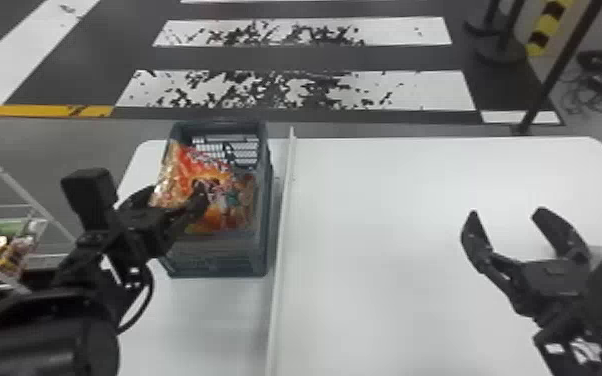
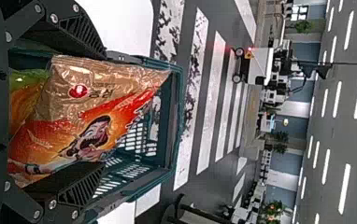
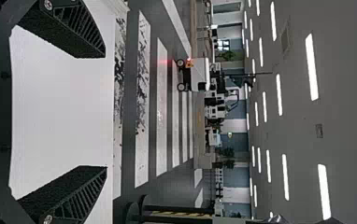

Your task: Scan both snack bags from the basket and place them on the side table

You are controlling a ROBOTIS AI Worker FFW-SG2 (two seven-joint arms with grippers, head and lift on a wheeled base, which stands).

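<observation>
One white wire rack (image 1: 20,187) opens the show, left of the basket (image 1: 215,260), with colourful packs (image 1: 2,250) on it, and next along comes the left gripper (image 1: 175,192), right up at the basket's left side! Its jaws stand wide, one on either side of the big orange-and-tan snack bag (image 1: 195,160); whether they touch it, I cannot tell. That bag sits tilted inside the basket, covering much of the opening and leaning at the left rim. And look at the left wrist view: a second snack bag (image 2: 27,93), green and orange, partly hidden behind the first, also in the basket!

Just right of the basket runs a thin white divider (image 1: 285,225) along the white table (image 1: 390,225), which carries the basket too. Farther right, well apart from the basket, it's the right gripper (image 1: 507,214) over the tabletop, jaws spread wide, and the right wrist view shows that same broad spread. Beyond and to the right of the basket, a dark pole (image 1: 560,70) rises from the floor.
</observation>
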